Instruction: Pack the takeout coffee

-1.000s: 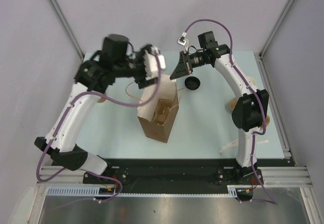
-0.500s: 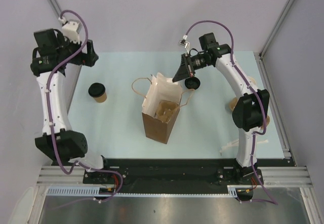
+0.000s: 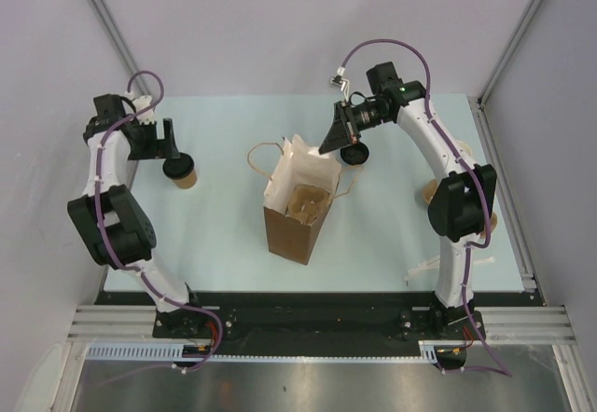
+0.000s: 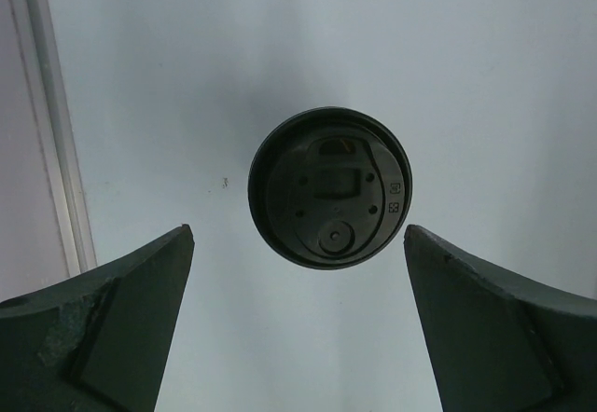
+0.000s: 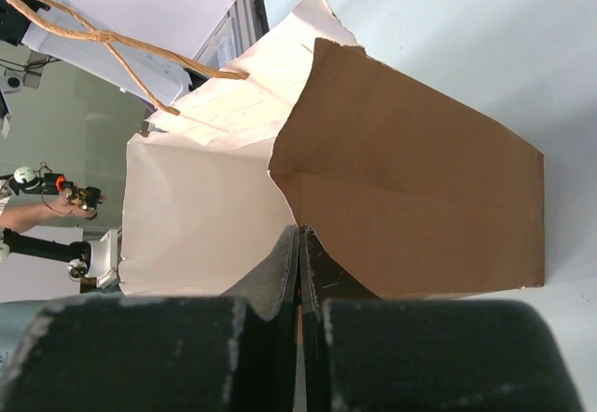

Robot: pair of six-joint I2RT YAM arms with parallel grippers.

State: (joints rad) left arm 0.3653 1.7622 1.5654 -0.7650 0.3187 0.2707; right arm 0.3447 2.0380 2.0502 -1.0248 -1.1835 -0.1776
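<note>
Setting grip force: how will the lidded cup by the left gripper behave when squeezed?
The cup is paper, so it probably dents under a hard squeeze. Its lid looks snapped on, likely stiffening the rim. Narrow and upright, it may tip if nudged.

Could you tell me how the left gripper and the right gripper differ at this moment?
The left gripper is open, while the right gripper is shut. The left gripper hovers above the lidded coffee cup without touching it, whereas the right gripper pinches the rim of the paper bag. The left gripper is near the table's left edge and the right gripper is near its middle. Both are dark two-finger grippers.
</note>
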